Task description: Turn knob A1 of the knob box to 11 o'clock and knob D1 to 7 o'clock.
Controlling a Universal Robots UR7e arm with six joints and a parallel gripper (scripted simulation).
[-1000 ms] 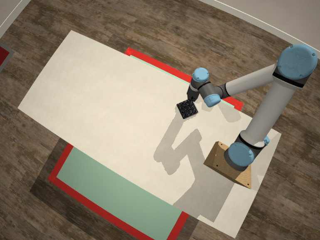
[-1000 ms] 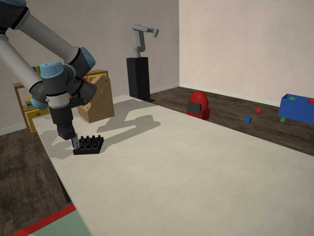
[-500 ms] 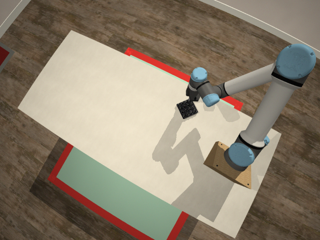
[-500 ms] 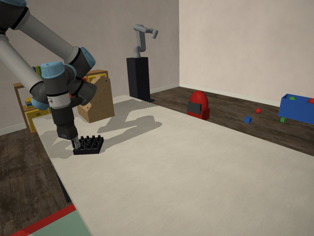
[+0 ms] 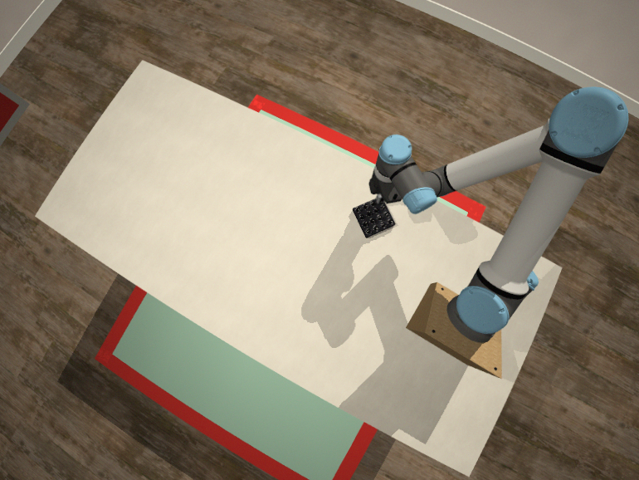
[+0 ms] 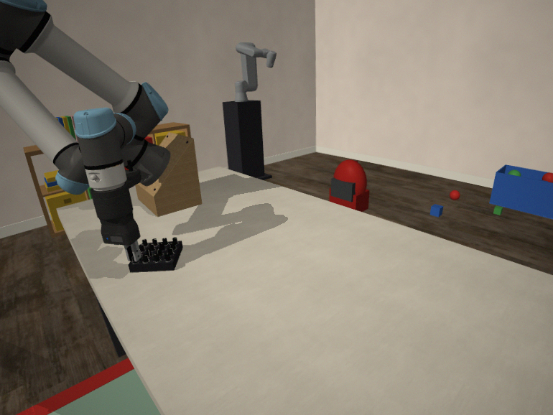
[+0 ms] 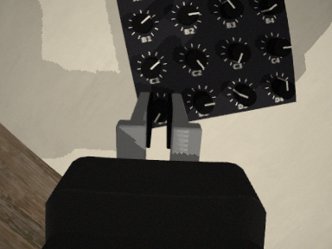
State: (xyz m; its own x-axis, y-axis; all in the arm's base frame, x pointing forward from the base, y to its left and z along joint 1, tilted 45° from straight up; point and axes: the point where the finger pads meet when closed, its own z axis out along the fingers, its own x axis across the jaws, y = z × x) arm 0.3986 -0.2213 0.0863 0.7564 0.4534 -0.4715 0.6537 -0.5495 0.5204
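Observation:
The black knob box (image 5: 367, 233) (image 6: 154, 266) (image 7: 170, 38) stands on the table. My gripper (image 5: 379, 198) (image 6: 133, 258) (image 7: 160, 110) points down at its front left corner and is shut on knob D1 (image 7: 161, 109), one finger on each side. D1's white line shows between the fingers and points toward the front left, at about 7 o'clock; the fingers hide most of its marks. Knob A1 is outside the wrist view and too small to read in the top and exterior views. C1 (image 7: 151, 66) points up and right, between 1 and 2 o'clock.
Knob C1 is just behind the fingers, and knob D2 (image 7: 203, 102) is close beside the right finger. The table (image 5: 206, 180) (image 6: 312, 290) has its edge not far beyond the gripper. The wooden arm base (image 5: 428, 310) (image 6: 178, 187) stands on the table.

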